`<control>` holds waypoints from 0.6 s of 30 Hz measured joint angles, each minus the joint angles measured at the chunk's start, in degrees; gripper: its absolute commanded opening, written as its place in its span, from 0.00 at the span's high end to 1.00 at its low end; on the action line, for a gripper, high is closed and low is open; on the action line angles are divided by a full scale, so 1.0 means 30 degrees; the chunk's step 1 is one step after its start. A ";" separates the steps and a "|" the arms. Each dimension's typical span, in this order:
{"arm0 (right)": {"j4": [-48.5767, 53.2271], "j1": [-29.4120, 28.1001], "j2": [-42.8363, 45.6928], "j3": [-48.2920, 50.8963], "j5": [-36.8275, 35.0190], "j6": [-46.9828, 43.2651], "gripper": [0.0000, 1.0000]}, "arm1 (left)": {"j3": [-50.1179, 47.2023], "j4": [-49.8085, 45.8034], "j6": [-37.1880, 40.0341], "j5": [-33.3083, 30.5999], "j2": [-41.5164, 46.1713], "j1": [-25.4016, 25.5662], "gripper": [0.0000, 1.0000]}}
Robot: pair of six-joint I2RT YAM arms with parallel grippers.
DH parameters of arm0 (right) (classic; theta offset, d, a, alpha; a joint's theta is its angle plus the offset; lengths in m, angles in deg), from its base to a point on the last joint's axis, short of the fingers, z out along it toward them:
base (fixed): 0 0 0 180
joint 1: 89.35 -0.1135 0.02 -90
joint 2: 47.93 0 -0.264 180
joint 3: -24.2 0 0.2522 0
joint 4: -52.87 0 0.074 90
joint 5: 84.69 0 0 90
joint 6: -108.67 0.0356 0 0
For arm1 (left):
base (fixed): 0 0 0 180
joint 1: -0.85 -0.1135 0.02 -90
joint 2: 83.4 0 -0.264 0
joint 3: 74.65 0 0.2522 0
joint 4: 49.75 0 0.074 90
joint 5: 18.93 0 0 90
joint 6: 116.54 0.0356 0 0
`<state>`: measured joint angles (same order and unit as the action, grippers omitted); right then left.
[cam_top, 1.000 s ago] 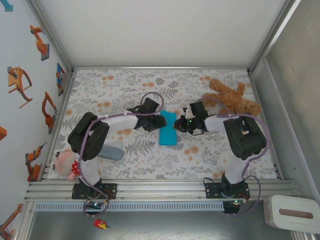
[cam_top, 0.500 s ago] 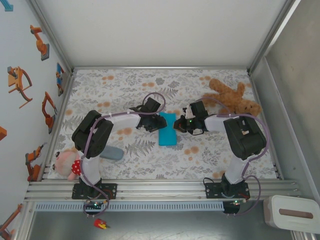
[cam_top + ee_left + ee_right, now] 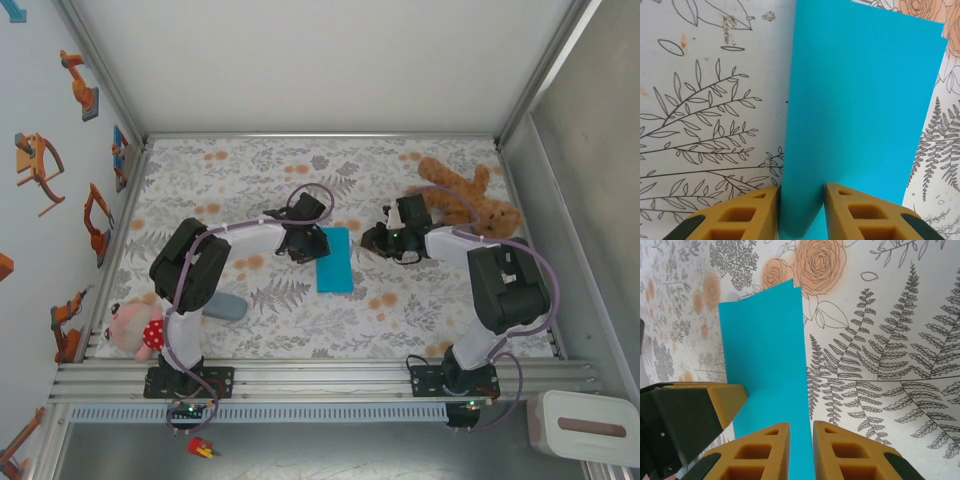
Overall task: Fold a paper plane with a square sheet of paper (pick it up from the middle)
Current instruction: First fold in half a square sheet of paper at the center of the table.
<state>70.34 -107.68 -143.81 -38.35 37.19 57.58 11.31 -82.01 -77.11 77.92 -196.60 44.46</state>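
The left gripper [image 3: 800, 192], hold unclear, straddles the 9 o'clock edge of the square sheet of paper [image 3: 865, 115] lying doubled on the middle of the worktop [image 3: 300, 170], while the right gripper [image 3: 801, 427], opened a little, grip equally unclear, has backed toward 3 o'clock: the half-fold looks finished.

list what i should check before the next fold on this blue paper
1. Fold: the square sheet of paper lies folded in half, flat on the table: ok.
2. Left claw: the paper's edge runs between its fingers: ok. Whether it is pinched: cannot tell.
3. Right claw: it sits beyond the paper's other long edge with its fingers close together. Grip: cannot tell.
4. The two claws are apart, not touching: ok.
5. The teddy bear lies clear of the paper: ok.
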 measured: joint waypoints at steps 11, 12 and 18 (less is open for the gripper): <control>0.0182 0.0000 -0.0182 0.0000 0.0080 -0.0452 0.81 | 0.0758 -0.1035 -0.0758 -0.0648 -0.0401 0.0117 0.75; 0.0182 0.0000 -0.0219 0.0000 0.0124 -0.0466 0.81 | 0.0801 -0.1086 -0.0889 -0.0692 -0.0430 0.0124 0.74; 0.0117 0.0000 -0.0685 0.0000 0.0583 -0.0503 0.81 | 0.1377 -0.1741 -0.1486 -0.0852 -0.0729 0.0168 0.73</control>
<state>70.68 -107.68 -145.86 -38.35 38.94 56.07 15.45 -87.23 -81.56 75.36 -198.79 44.97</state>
